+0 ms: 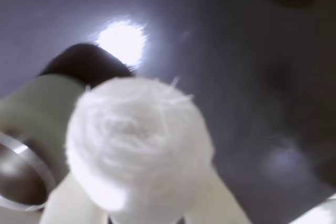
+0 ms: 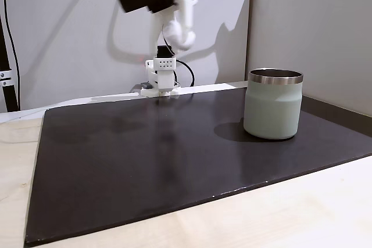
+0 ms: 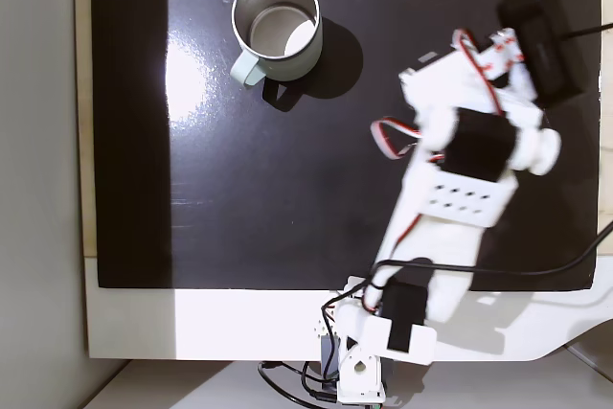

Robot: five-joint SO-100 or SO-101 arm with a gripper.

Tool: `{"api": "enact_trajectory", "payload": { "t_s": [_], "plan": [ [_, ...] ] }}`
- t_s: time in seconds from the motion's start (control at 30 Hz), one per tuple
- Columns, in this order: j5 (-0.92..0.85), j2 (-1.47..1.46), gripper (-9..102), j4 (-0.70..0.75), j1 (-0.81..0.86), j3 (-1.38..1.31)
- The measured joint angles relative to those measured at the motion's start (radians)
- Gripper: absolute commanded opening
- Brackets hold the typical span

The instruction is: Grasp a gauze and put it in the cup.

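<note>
In the wrist view the gauze (image 1: 139, 140), a fuzzy white roll, sits close to the lens with my gripper (image 1: 142, 182) shut on it. The white fingers (image 1: 68, 203) hold it from both sides, and their tips are hidden behind it. The cup (image 1: 31, 129), pale green with a steel rim, lies below and to the left of the gauze in that view. It stands upright on the dark mat in both fixed views (image 2: 272, 105) (image 3: 278, 72), and its inside looks bare. My arm is raised high, well away from the cup, with its black wrist camera (image 3: 541, 35) sticking out to the side of the gripper.
A dark mat (image 2: 174, 161) covers most of the light wooden table (image 2: 290, 219). The arm's white base (image 2: 160, 79) stands at the mat's far edge with cables behind it. A wall corner (image 2: 250, 27) rises behind the table. Lamp glare (image 1: 121, 40) shines on the mat.
</note>
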Motion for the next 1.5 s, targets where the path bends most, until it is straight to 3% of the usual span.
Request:
{"api": "enact_trajectory", "payload": {
  "t_s": [0.37,0.7,1.23,1.5],
  "plan": [
    [0.385,-0.141,0,0.0,-0.304,-0.255],
    [0.632,-0.419,0,0.0,-0.442,-0.598],
    [0.696,-0.612,0,0.0,-0.446,-0.77],
    [0.716,-0.629,23,0.008,-0.449,-0.778]
  ]
}}
